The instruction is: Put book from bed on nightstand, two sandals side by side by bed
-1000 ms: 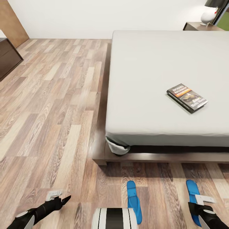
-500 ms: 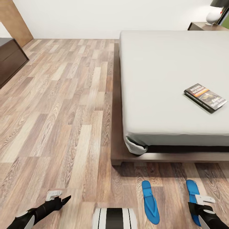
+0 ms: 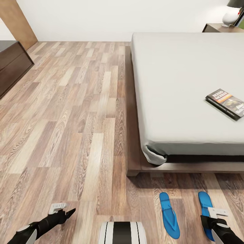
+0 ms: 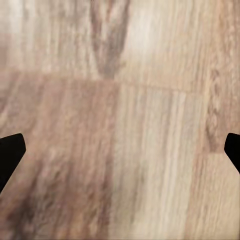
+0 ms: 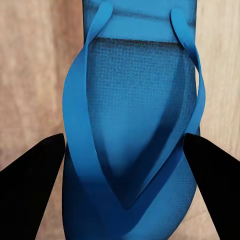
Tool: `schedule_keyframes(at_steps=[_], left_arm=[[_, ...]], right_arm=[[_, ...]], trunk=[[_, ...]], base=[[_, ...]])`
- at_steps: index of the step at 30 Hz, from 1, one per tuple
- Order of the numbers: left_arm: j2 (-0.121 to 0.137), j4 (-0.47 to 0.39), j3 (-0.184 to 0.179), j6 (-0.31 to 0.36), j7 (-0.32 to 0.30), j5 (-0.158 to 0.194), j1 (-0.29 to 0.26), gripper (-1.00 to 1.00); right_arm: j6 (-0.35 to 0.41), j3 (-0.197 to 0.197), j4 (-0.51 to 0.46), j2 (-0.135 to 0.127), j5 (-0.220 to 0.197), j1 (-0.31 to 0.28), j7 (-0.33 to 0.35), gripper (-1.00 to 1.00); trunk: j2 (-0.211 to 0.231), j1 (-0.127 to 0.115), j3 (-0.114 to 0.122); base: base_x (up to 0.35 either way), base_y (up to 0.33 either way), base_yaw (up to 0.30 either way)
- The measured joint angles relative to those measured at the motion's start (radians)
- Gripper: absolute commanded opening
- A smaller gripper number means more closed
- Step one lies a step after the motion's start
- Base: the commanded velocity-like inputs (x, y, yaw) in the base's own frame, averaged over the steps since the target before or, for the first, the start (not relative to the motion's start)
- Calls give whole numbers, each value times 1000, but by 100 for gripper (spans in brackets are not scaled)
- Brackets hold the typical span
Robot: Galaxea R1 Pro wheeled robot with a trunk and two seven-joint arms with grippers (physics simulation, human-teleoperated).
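A small thin paperback book [image 3: 226, 104] with a dark cover, an orange band and white lettering too small to read lies flat on the plain off-white mattress of the low dark-brown wooden bed [image 3: 183, 81], near the picture's right edge. Two flat bright blue flip-flop sandals [image 3: 169, 215] [image 3: 205, 203] lie apart on the light-brown wood-plank floor [image 3: 67, 112] along the bed's foot edge. The right claw [image 5: 122, 180] hangs open over one sandal's straps [image 5: 131, 125], and the left claw [image 4: 120, 150] is spread wide over bare floor.
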Motion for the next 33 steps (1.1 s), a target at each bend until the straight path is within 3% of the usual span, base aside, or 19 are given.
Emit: schedule_keyframes(at_steps=[29,33], left_arm=[[-2,-2,-1,0,-1,-2,0,100],[-2,-1,0,0,-2,-2,0,100]], right_arm=[[0,1,0,0,1,0,0,-100],[-6,2,-8,0,2,0,1,-100]], trunk=[[-7,13,-108],[-7,13,-108]], base=[[0,0,0],[0,0,0]])
